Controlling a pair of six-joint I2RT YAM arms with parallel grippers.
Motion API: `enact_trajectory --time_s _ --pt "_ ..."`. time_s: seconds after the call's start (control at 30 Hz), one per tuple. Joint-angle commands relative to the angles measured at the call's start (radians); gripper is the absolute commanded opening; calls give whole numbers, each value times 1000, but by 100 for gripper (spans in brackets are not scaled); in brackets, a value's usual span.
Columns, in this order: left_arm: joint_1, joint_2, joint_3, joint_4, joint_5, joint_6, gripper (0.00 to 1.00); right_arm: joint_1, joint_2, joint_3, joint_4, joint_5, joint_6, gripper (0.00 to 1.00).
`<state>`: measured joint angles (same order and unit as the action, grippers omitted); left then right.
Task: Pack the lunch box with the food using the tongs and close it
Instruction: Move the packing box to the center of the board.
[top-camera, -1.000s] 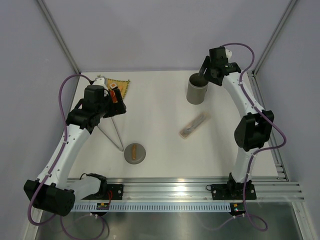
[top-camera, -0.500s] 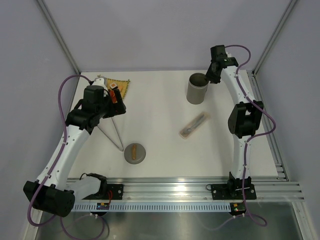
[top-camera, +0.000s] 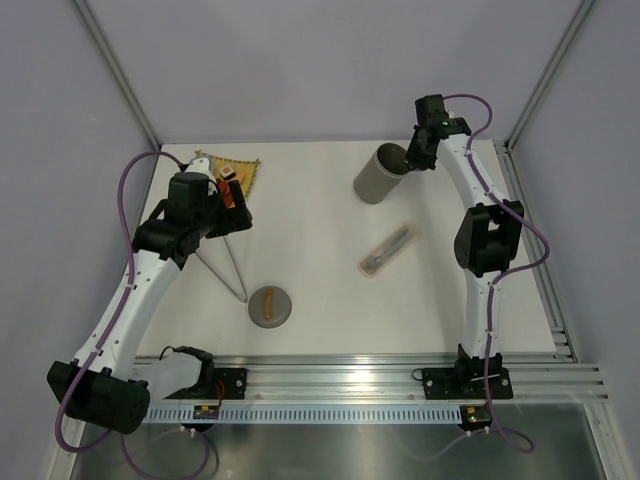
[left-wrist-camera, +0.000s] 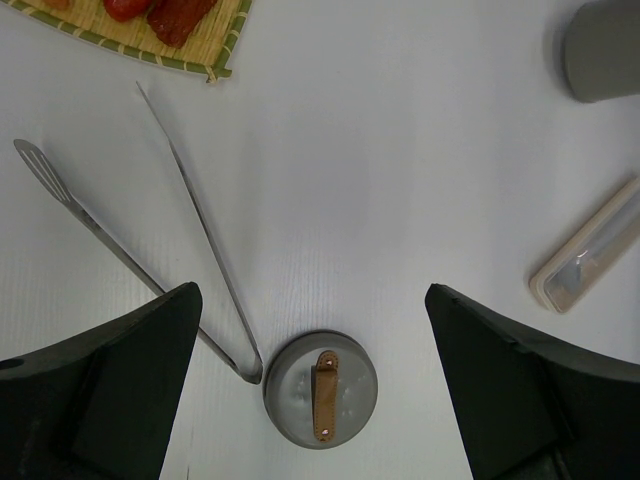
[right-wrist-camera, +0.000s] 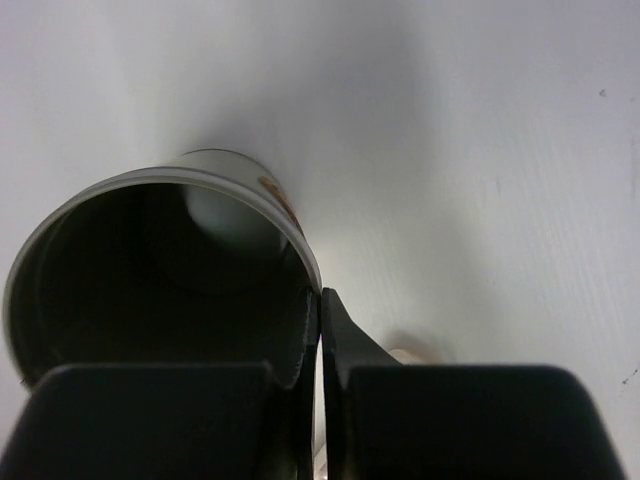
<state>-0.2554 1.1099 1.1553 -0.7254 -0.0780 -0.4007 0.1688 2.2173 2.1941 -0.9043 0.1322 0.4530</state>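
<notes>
left wrist view: food (left-wrist-camera: 172, 14) and mat (left-wrist-camera: 226, 30) cropped by the top edge, lunch box (left-wrist-camera: 605, 50) by the corner

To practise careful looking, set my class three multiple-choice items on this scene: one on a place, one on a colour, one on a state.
1. Where do the tongs lie? A inside the cutlery case; B on the table; C on the mat.
2. The handle of the lid is: A brown; B blue; C green.
3. The right gripper is: A wide open; B holding the tongs; C shut on the lunch box rim.
Answers: B, they lie flat on bare tabletop; A, a brown strap crosses the grey lid; C, its fingers pinch the rim.
</notes>
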Motion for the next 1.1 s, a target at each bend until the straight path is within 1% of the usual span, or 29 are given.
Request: enact_trajectory --time_s 0.0,0.2,0.4,0.53,0.77,0.87,0.97,1.0,1.03,1.07 --pt "1 -10 14 14 14 -4 99 54 -41 -16 -10 -31 -33 0" --pt "1 4 47 -15 -20 11 99 133 -41 -13 -44 -19 -54 0" --pt "1 15 66 -28 -31 14 99 210 -57 -13 -68 43 -73 0" --pt "5 18 66 -28 -23 -15 99 257 -64 21 -82 81 -80 0" --pt "45 51 84 -57 4 -61 99 319 -18 98 -122 139 -103 0" --pt "87 88 95 -71 26 -41 99 334 1 110 -119 136 -102 5" --pt "137 140 138 -91 38 -23 99 342 15 124 -119 103 -91 17" --pt "139 155 156 -100 29 -14 99 345 15 124 -116 93 -89 19" --pt "139 172 173 -111 29 -9 99 345 13 125 -111 74 -88 26" --pt "139 198 202 -129 29 -6 99 345 7 127 -108 66 -86 29"
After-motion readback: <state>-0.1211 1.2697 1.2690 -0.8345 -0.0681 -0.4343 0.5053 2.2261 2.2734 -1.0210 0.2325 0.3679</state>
